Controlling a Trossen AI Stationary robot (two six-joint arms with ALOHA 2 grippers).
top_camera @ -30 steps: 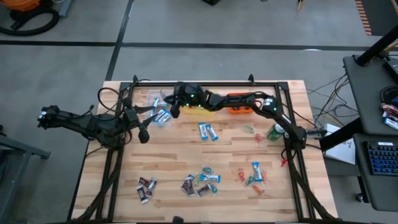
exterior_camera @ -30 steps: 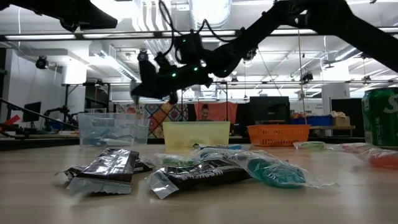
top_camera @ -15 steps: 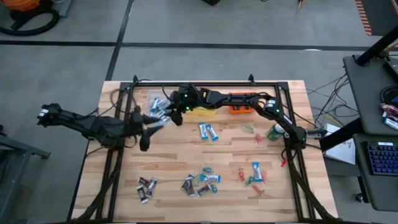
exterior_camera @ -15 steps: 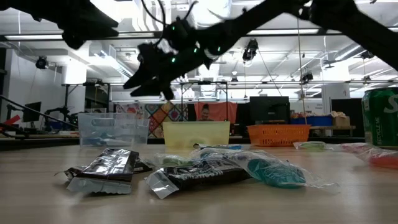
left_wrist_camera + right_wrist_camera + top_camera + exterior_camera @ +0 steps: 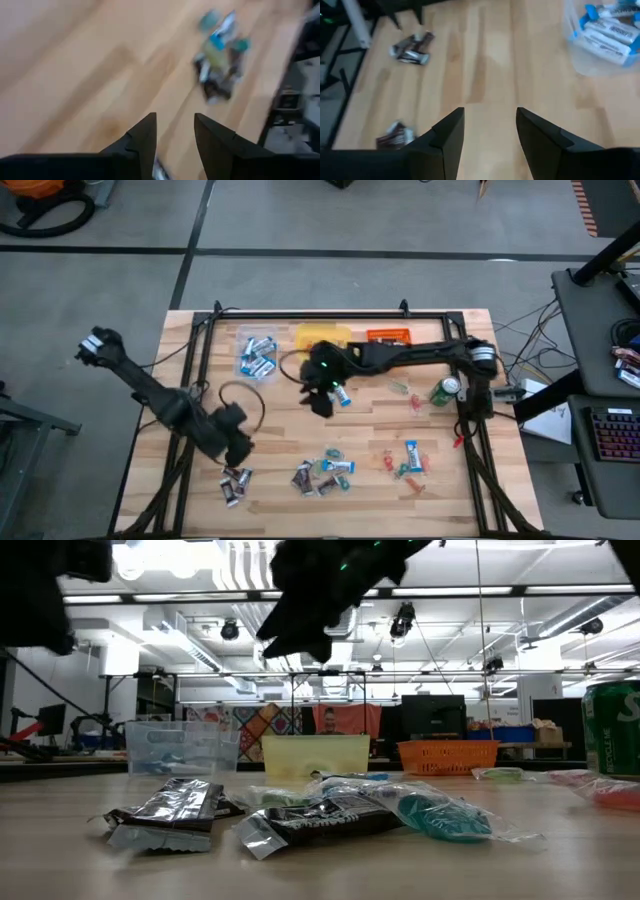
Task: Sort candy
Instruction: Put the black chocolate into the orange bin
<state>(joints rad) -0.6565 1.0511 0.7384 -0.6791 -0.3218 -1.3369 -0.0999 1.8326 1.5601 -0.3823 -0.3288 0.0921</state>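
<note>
Candy point(image 5: 324, 470) scattered on wooden table point(image 5: 290, 430)

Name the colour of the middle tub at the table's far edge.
Yellow: the middle tub shows best in the high view.

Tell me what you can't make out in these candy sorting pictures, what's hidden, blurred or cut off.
- High view: the right gripper covers part of the blue-and-white candy beneath it.
- Left wrist view: the candy pile is motion-blurred; wrappers cannot be told apart.
- Low view: the dark brown candy in front hides the table behind; both arms are cut off at the top edge.
- Right wrist view: the clear tub is cut off by the edge.
- High view: the yellow tub contents are too small to tell.
</note>
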